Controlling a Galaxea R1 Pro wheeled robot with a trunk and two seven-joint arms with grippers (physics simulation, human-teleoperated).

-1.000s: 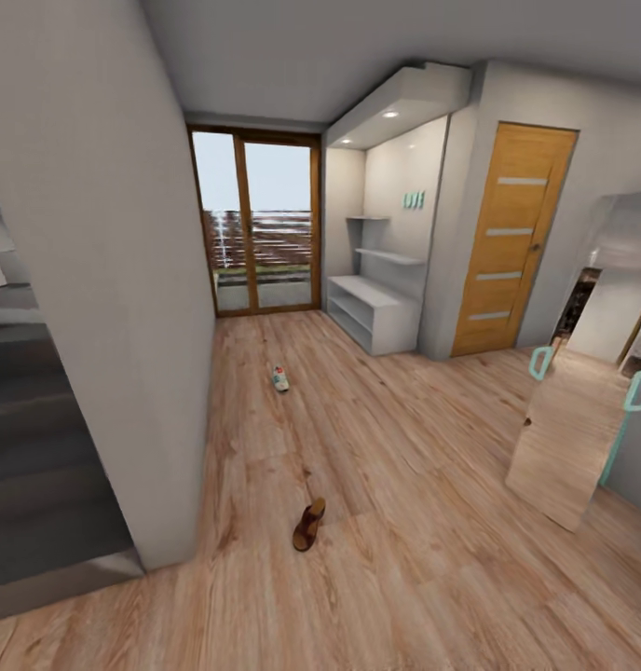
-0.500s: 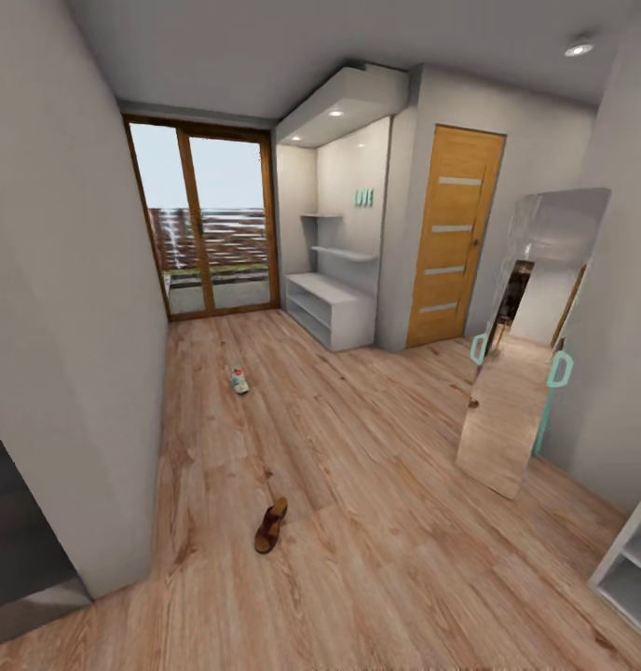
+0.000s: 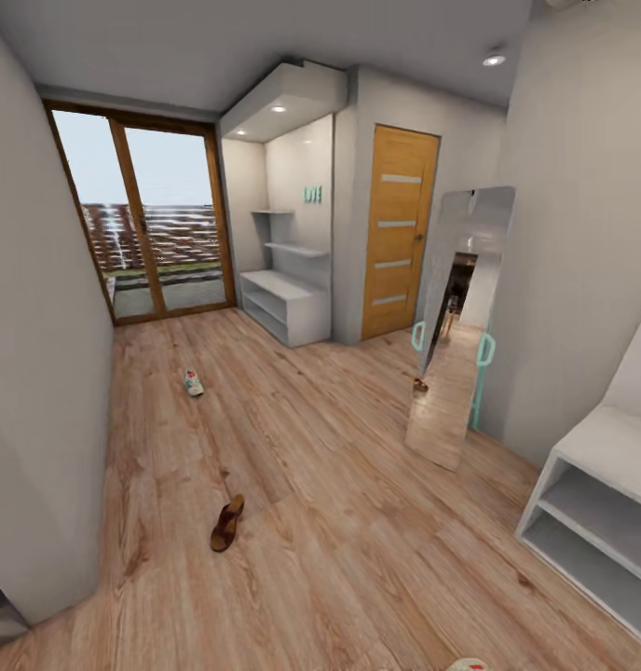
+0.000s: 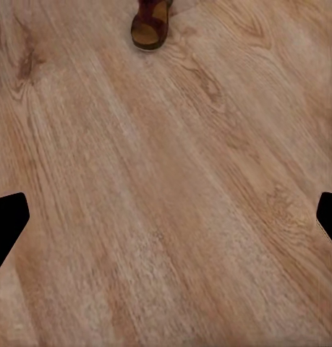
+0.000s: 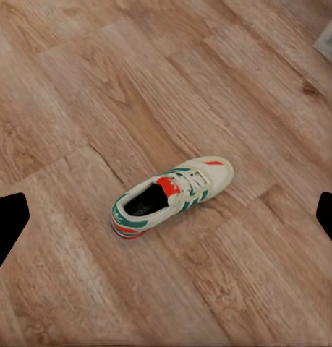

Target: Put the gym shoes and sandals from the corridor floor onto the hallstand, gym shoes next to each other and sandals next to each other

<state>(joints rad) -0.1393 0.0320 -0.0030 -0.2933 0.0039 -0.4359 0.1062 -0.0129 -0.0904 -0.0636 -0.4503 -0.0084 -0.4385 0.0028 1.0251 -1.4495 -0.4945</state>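
1 sandal [image 3: 226, 524] and 1 gym shoe [image 3: 193, 382] lie well apart on the corridor floor [image 3: 339, 485]; another gym shoe [image 5: 171, 196] lies below the spread, empty right hand [image 5: 166, 217]; left hand [image 4: 166, 220] likewise released

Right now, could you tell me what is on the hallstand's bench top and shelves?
The hallstand by the glass doors looks bare on its bench top and wall shelves; no shoes show. Its lower shelves' depths are hidden from the head view.

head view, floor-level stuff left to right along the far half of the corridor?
Glass patio door → gym shoe on the corridor floor → grey hallstand → wooden door → leaning mirror → white shelf unit at the right edge.
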